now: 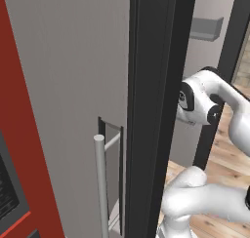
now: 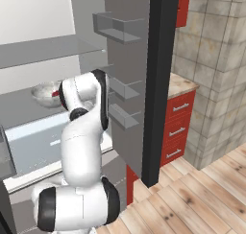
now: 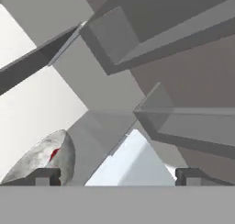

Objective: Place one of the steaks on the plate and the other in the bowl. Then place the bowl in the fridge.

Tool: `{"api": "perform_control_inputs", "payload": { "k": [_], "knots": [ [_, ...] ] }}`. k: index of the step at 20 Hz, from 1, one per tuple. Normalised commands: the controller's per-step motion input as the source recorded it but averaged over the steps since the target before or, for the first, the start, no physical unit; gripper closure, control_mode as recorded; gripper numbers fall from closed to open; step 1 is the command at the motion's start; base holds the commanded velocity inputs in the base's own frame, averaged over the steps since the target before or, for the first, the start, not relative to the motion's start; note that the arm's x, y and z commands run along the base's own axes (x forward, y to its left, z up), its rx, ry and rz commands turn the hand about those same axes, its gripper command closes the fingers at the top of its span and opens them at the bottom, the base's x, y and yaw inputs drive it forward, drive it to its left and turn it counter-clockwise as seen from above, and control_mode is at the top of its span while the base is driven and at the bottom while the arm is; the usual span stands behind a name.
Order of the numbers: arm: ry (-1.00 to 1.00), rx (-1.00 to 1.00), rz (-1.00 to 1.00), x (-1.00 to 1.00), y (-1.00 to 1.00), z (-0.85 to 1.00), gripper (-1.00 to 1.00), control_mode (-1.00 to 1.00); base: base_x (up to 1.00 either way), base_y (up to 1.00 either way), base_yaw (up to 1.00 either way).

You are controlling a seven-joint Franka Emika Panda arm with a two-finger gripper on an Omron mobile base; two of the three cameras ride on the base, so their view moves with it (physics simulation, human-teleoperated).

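One steak (image 3: 54,154) lies in the bowl (image 2: 46,94), which rests on a fridge shelf (image 2: 29,111) at centre left of the right base view. Hand (image 3: 117,177): released, fingers spread, grasping nothing, just beside the bowl. Withdraw straight back, judged best, keeping clear of the rim. Door bins (image 2: 122,115) at centre crowd the exit; the open fridge door (image 2: 132,79) stands beside the arm.
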Motion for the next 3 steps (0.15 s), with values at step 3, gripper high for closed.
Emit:
{"api": "perform_control_inputs", "payload": {
  "k": [3],
  "knots": [
    [0.0, 0.0, 0.0, -1.0, -0.69, -0.2, -1.0, -1.0, 0.0, 0.0, 0.0]
  ]
}}
